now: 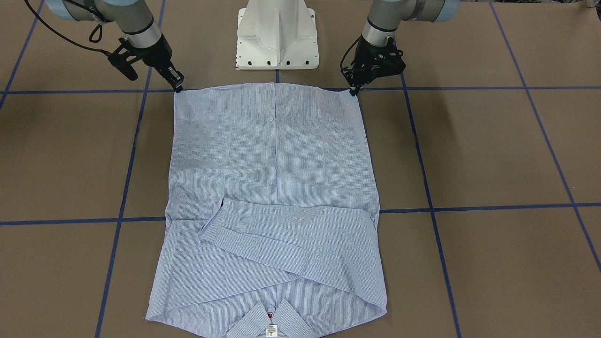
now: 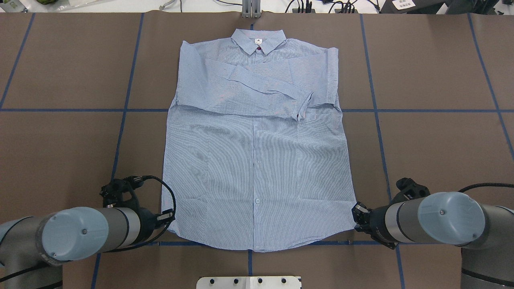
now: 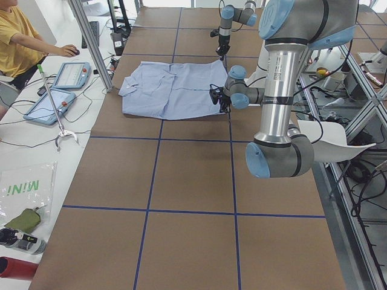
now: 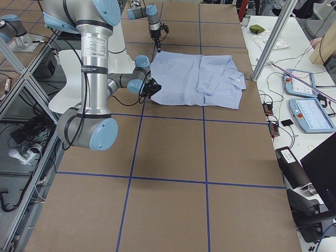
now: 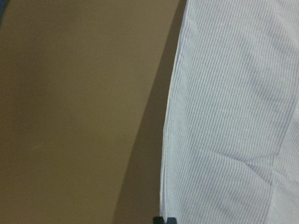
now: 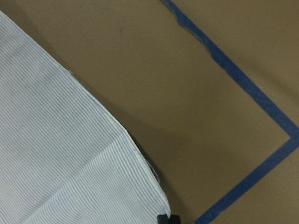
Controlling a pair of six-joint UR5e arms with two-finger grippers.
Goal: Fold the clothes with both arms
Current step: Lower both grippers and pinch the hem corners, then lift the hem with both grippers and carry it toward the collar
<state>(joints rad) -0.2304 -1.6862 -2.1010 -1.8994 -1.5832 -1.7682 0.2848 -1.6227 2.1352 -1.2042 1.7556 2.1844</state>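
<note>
Black two-finger left gripper (image 2: 170,218), fingers together, looks pinched on the near-left hem corner. Black right gripper (image 2: 355,218) does the same on the near-right corner. The light blue, white-striped long-sleeved shirt (image 2: 257,152) lies flat on the brown table (image 2: 433,140), its long axis running straight away from both grippers to the far collar (image 2: 258,40). Neither arm is nearer, so the fold likely goes forward.

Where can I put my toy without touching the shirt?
The table is bare on both sides of the shirt, across the blue tape lines. Crowded at the hem: left gripper and right gripper at its corners, white base between.
</note>
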